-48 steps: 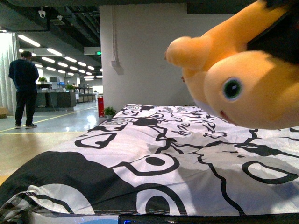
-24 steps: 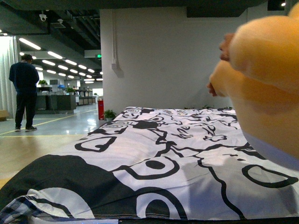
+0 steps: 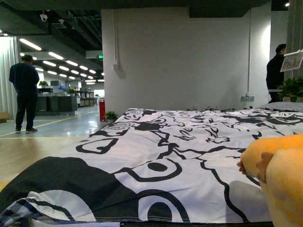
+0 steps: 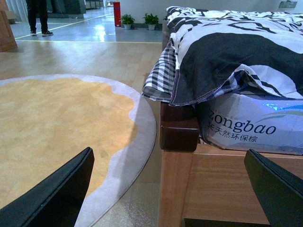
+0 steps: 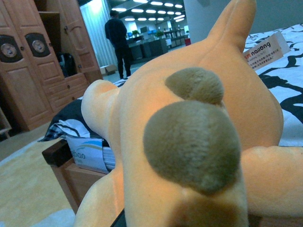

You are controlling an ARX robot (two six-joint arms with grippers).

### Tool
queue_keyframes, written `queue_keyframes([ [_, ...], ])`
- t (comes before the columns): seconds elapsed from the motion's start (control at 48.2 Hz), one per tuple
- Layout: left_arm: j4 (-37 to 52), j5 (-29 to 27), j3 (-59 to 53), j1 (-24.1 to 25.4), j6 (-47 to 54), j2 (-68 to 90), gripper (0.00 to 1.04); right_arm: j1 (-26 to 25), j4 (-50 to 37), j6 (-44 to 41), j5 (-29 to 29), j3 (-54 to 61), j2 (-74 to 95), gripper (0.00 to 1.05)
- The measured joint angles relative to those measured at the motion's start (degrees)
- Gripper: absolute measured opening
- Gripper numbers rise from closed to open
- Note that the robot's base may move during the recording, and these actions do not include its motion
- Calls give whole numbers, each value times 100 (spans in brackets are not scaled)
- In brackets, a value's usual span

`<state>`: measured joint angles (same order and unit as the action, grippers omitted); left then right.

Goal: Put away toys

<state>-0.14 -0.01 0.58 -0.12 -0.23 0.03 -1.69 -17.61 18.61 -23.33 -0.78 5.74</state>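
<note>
The orange-yellow plush toy [image 3: 279, 184] shows only at the lower right corner of the front view, low over the near edge of the bed. In the right wrist view the plush toy [image 5: 189, 132] fills the picture, with brown-grey round patches and a white label. My right gripper is shut on the plush toy and hidden behind it. My left gripper [image 4: 175, 189] is open and empty; its dark fingers [image 4: 57, 194] frame the wooden corner of the bed [image 4: 177, 127], low beside the bed frame.
A black-and-white patterned duvet [image 3: 165, 156] covers the bed. A round yellow rug [image 4: 57, 127] lies on the floor beside the bed. A wooden wardrobe [image 5: 33, 66] stands off to one side. One person [image 3: 23, 90] stands far left, another person [image 3: 274, 71] far right.
The plush toy has dropped from high at the right of the front view to the lower right corner, uncovering the far wall and the person there.
</note>
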Motion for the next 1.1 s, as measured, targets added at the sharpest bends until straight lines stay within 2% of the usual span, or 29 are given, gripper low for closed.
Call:
queue_keyframes([
  [0.291, 0, 0, 0, 0, 0, 0, 99, 1012, -50, -890, 1200, 66, -468, 8],
  [1.1, 0, 2, 0, 7, 0, 2, 99, 1075, -26, -1075, 1296, 68, -511, 8],
])
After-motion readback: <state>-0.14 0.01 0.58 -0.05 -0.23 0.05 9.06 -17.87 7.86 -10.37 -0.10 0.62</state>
